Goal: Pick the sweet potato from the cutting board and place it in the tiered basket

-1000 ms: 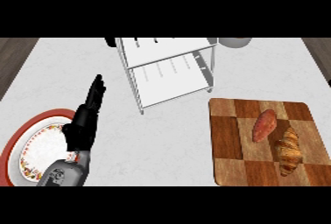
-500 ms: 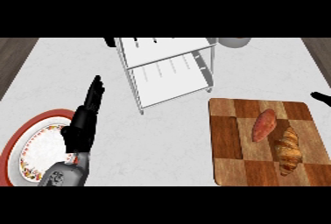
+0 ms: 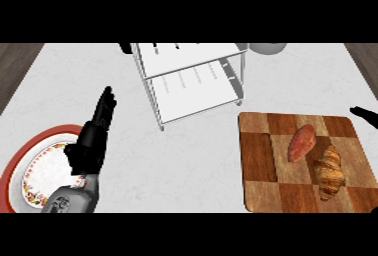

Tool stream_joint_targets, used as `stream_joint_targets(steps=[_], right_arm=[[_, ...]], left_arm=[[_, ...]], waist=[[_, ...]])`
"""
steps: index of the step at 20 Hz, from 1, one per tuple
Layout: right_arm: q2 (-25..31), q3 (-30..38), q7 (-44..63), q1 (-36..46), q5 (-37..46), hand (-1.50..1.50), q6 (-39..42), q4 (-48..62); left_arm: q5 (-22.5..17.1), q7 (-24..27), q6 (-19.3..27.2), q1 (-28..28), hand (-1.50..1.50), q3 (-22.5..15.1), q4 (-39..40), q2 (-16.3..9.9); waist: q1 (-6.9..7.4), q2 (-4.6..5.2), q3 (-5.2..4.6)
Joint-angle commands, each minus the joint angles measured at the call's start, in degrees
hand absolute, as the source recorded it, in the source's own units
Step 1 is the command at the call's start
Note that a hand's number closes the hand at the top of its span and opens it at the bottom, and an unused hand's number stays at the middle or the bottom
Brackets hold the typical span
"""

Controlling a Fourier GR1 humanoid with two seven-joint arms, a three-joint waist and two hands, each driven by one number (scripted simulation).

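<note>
Black left hand [image 3: 94,131] flat, fingers straight; empty.

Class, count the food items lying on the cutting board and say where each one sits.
2. The sweet potato lies near the cutting board's middle; the croissant lies just right of it, nearer the robot.

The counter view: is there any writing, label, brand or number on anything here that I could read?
None can be read. The sweet potato, croissant, cutting board, tiered basket and both hands bear no text. The plate rim has a coloured pattern, too small to tell whether it holds any letters.
</note>
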State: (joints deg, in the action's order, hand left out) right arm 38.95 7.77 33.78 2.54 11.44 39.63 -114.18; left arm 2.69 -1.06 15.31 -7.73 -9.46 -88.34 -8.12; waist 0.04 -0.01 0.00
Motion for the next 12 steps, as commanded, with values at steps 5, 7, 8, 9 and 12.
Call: stream_joint_targets(steps=[5,7,8,9,12], right_arm=[[-0.47,-2.27,-12.44,1.69,11.74,-1.50,0.77,4.06],[0.77,-1.36,-20.48,-2.54,17.07,-1.50,-2.47,6.63],[-3.34,-4.01,-12.54,3.19,16.32,-1.50,-1.01,5.74],[-2.64,-4.49,-17.57,1.94,20.40,-1.50,-4.20,9.47],[-5.27,-3.23,-15.63,-3.87,22.11,-1.50,-5.63,4.36]], left_arm=[[1.30,-2.37,-1.24,-1.68,0.00,0.92,0.15,1.17],[2.83,0.54,0.81,-2.59,0.00,0.68,3.85,3.38],[2.90,0.75,-0.29,1.04,0.00,0.37,-0.04,2.58],[2.31,-2.40,-1.26,1.70,0.00,-0.06,-3.03,1.96],[3.12,-1.23,-0.88,-1.97,0.00,1.15,0.10,3.02]], waist=[[0.03,0.01,0.01],[-0.26,0.04,0.03],[0.14,0.01,0.00],[0.23,0.01,0.02],[-0.31,-0.02,0.00]])
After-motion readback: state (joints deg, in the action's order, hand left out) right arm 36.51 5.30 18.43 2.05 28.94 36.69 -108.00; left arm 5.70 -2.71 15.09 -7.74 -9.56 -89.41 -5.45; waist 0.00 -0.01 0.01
